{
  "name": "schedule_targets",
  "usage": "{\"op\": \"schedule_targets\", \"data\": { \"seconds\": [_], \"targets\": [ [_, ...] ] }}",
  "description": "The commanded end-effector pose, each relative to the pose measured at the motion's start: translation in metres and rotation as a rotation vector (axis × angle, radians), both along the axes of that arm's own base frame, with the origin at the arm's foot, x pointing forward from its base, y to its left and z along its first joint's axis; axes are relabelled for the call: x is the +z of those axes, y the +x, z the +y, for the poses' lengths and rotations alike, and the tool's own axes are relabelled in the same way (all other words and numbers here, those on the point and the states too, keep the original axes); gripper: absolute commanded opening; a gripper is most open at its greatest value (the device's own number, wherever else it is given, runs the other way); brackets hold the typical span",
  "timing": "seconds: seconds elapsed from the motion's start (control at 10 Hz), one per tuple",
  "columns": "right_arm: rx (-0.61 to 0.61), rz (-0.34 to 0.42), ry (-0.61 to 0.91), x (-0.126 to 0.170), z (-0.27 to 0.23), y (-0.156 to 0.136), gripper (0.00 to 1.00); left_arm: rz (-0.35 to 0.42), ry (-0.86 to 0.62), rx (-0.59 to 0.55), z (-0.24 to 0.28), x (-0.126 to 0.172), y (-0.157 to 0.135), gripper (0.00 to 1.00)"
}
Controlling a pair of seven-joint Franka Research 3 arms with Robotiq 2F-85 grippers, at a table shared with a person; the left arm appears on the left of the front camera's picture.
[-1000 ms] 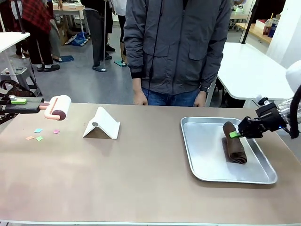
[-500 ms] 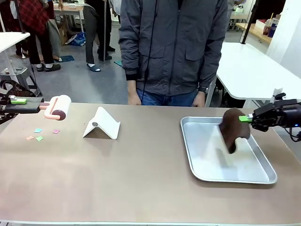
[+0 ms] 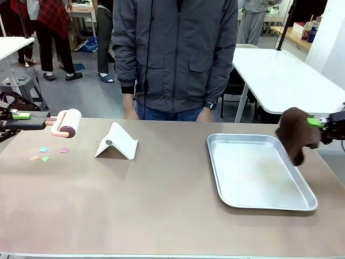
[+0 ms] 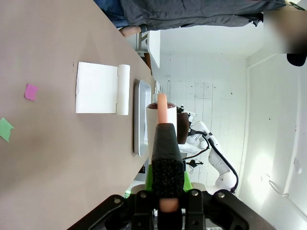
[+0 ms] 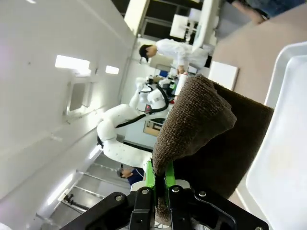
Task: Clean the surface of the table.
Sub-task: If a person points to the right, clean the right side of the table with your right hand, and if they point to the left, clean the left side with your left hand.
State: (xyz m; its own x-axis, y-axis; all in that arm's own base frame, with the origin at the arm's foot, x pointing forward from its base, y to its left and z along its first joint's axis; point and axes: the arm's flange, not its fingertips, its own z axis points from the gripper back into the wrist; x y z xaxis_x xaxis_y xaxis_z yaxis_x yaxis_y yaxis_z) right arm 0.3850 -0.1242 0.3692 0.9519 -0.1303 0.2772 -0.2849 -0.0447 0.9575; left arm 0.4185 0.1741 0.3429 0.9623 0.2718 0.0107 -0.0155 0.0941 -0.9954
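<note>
The brownish-tan table (image 3: 161,199) spans the front view, with small coloured paper scraps (image 3: 44,150) lying near its left end. At the far left, my left gripper (image 3: 21,115) is shut on the pink handle of a lint roller (image 3: 67,123), held level well above the table; the handle (image 4: 165,143) runs straight out between the jaws in the left wrist view. My right gripper (image 3: 318,123) is shut on a brown cloth (image 3: 295,134), which hangs in the air over the right rim of the metal tray (image 3: 269,205). The folded cloth (image 5: 206,129) is pinched between the green pads of the right gripper (image 5: 159,184).
A white folded stand (image 3: 117,141) sits left of centre. A person in a grey jacket stands at the far edge, hands near the table. The silver tray (image 4: 140,120) lies on the right part of the table. White tables stand behind.
My right gripper has lifted the brown cloth out of the tray and carried it up and to the right. The person has stepped to the left. The left arm has stayed still.
</note>
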Motion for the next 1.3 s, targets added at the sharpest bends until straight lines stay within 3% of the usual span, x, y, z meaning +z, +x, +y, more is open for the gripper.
{"op": "schedule_targets", "data": {
  "seconds": [0.0,0.2,0.5,0.6,1.2],
  "targets": [
    [-0.012,-0.085,0.031,0.021,-0.024,-0.021,0.09,0.004,-0.006,0.003,0.0,0.004,-0.001,0.0],
    [-0.012,-0.092,0.062,0.022,-0.038,-0.029,0.09,0.004,-0.006,0.003,0.0,0.004,-0.001,0.0],
    [-0.011,-0.023,0.007,0.01,-0.031,-0.02,0.09,0.004,-0.006,0.003,0.0,0.004,-0.001,0.0],
    [-0.03,-0.043,0.065,0.018,-0.037,-0.029,0.09,0.004,-0.006,0.003,0.0,0.004,-0.001,0.0],
    [-0.03,-0.043,0.065,0.018,-0.037,-0.029,0.09,0.004,-0.006,0.003,0.0,0.004,-0.001,0.0]
  ]
}}
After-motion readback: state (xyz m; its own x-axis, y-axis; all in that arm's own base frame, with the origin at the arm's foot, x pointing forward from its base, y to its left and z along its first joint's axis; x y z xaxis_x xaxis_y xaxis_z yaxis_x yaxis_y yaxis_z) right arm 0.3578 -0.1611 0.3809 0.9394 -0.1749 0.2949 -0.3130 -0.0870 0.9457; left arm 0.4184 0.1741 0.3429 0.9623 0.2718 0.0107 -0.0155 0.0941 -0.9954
